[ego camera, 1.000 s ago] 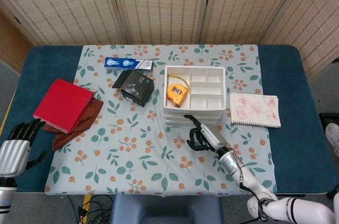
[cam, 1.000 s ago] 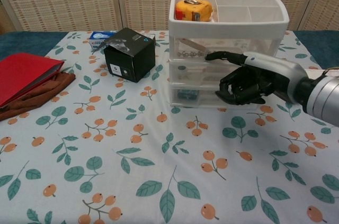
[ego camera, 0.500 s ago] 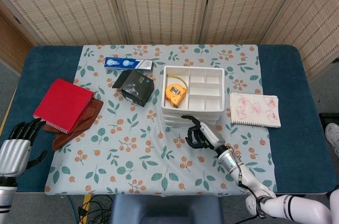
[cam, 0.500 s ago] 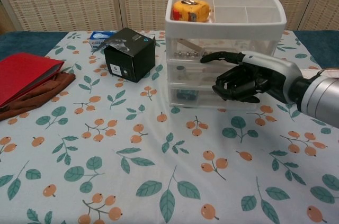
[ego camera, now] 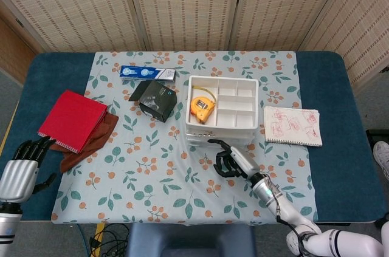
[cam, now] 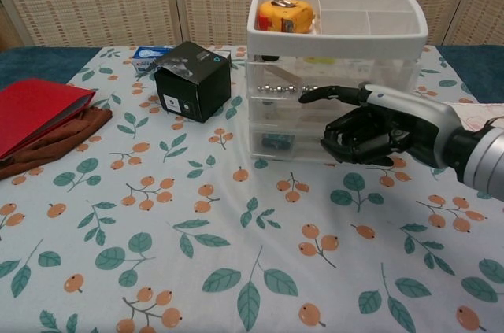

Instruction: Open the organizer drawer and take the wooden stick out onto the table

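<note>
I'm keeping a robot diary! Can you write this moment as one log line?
right hand: fingers curled, one extended at organizer drawer front | left hand: idle at table edge | wooden stick: in top clear drawer

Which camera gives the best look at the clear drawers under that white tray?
The chest view: it faces the drawers head-on, so their clear fronts and some contents show, with the right hand in front of them. The head view looks down on the organizer, showing mostly its top tray and only a sliver of drawer fronts.
</note>
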